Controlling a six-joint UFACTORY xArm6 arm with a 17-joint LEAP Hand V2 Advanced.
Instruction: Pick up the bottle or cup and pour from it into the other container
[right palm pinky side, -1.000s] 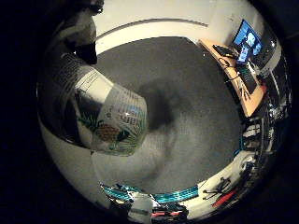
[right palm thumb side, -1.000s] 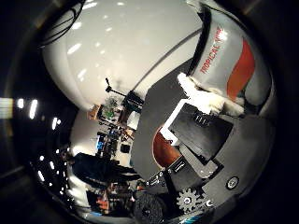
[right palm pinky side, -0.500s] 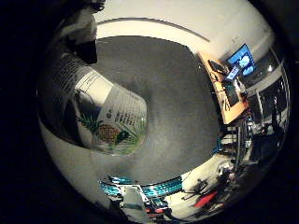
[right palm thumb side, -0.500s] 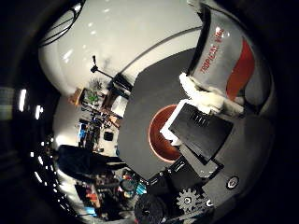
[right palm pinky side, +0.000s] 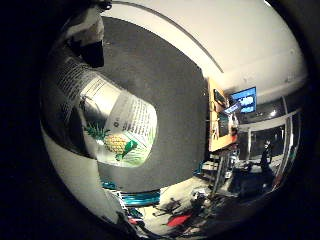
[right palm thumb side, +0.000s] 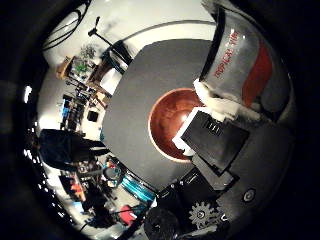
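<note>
- Thumb-side palm view: the white-and-black hand (right palm thumb side: 212, 137) is clamped on a silver can (right palm thumb side: 240, 60) with a red patch, fingers wrapped against its side.
- Little-finger-side view: the can's pineapple label fills the near frame, close to the palm and lifted off the table.
- Below, a reddish-brown bowl (right palm thumb side: 167, 122) sits on the dark grey table (right palm thumb side: 135, 90).
</note>
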